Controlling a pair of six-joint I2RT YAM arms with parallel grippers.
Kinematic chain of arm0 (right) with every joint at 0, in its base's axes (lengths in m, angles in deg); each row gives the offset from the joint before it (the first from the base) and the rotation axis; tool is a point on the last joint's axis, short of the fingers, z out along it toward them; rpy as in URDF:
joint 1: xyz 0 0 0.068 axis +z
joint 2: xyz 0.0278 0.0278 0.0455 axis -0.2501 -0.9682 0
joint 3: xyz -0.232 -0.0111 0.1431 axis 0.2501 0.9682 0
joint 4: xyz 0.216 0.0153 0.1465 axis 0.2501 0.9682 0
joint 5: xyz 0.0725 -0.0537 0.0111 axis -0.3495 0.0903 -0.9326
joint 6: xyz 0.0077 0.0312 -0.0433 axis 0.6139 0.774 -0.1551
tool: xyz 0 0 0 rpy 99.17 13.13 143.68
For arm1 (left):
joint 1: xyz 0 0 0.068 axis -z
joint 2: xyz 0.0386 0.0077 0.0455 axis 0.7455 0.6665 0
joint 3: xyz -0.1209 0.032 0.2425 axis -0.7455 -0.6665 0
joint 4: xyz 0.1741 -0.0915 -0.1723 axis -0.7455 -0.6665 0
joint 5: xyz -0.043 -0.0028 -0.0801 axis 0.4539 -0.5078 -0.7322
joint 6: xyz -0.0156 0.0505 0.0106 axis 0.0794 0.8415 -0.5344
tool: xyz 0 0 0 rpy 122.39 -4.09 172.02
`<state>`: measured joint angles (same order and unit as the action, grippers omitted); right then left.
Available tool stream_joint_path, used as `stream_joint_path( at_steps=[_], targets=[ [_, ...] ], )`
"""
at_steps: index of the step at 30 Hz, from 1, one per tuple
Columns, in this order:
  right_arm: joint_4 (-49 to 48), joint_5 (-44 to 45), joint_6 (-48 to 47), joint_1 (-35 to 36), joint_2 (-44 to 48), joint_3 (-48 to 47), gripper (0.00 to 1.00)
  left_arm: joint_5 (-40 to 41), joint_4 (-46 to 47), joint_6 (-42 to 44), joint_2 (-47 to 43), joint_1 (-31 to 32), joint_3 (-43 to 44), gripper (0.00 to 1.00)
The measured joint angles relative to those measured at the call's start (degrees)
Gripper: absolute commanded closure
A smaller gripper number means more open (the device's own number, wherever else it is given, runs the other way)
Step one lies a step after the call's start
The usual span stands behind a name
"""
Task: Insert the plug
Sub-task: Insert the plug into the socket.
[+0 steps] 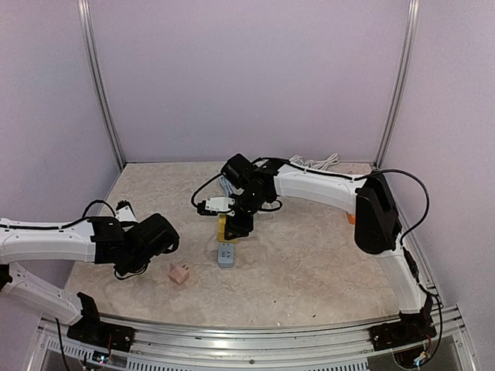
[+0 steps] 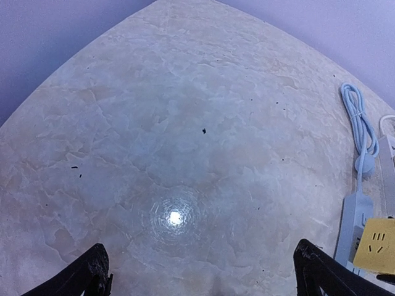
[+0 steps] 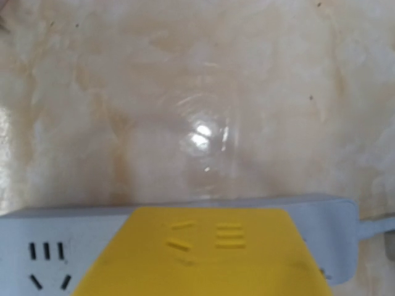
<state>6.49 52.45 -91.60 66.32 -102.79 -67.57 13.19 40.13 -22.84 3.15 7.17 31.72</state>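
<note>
The power strip [image 1: 226, 255] lies near the middle of the surface [image 1: 309, 263], with its cord [image 2: 358, 117] coiled behind it. A socket adapter [image 1: 223, 228] is over the strip's far part, in the right pincer [image 1: 234, 229]. A plug [image 1: 179, 273] lies left of the strip and slightly nearer. Another cable [image 1: 313, 162] lies at the far edge.

Blurred yellow adapter [image 3: 210, 253] over grey power strip [image 3: 55, 246] — slots visible, marbled tabletop [image 3: 123, 92] — light glare [image 3: 200, 137]

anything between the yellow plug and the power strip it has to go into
Nothing visible. The right end effector holds the yellow plug directly over the power strip, with no object between them. The pink adapter lies nearer the arm bases, off that path.
</note>
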Motion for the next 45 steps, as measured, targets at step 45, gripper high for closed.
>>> stream_joint_path(
  at_steps=[45],
  targets=[
    [12.9,2.6,3.6,5.0,-3.9,-7.5,1.00,7.1,1.8,-5.8,-7.3,5.9,-9.0,0.01]
  ],
)
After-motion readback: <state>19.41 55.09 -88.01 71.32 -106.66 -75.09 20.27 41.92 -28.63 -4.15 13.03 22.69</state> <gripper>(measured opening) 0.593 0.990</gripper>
